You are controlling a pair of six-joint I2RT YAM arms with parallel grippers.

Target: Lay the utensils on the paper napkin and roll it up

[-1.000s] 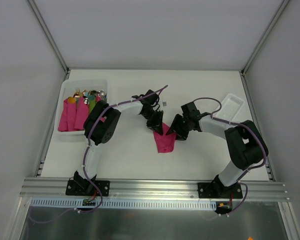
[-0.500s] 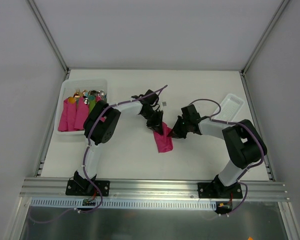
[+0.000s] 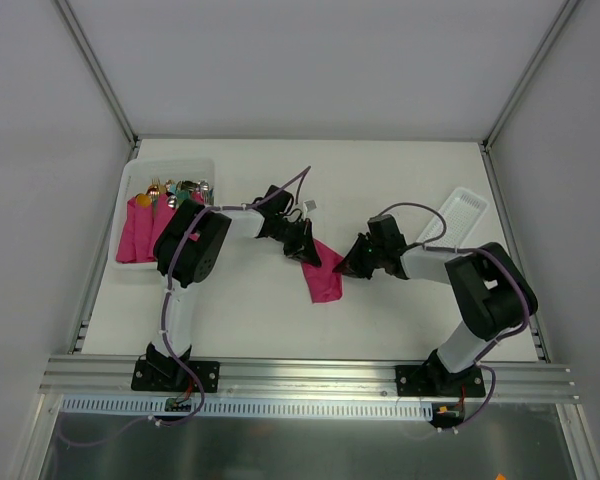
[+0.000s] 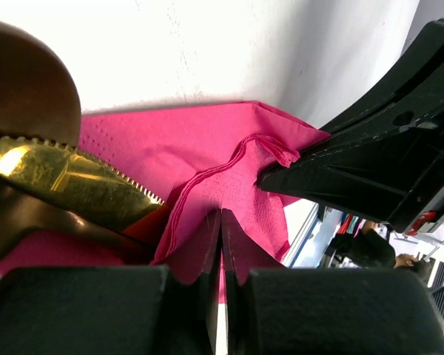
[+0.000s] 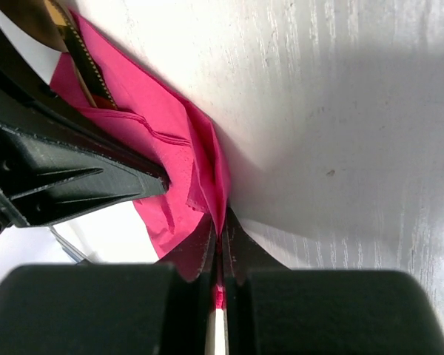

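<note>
The magenta paper napkin (image 3: 325,280) lies crumpled mid-table, folded over the gold utensils (image 4: 66,181). The serrated knife edge shows in the left wrist view, and a gold strip (image 5: 74,44) in the right wrist view. From above the utensils are hidden. My left gripper (image 3: 308,256) is shut on a raised fold of the napkin (image 4: 237,177) at its upper left. My right gripper (image 3: 346,266) is shut on the napkin's right edge (image 5: 207,170), with pink paper pinched between its jaws. The two grippers face each other closely across the napkin.
A clear bin (image 3: 140,185) at the far left holds pink napkin bundles (image 3: 145,230) with mixed cutlery tips. A white ridged tray (image 3: 462,213) sits at the right, behind my right arm. Metal frame rails run along the table's sides and its near edge.
My right gripper has closed onto the napkin's right edge. My left arm has drawn slightly left with its fold, and the napkin has shifted and narrowed.
</note>
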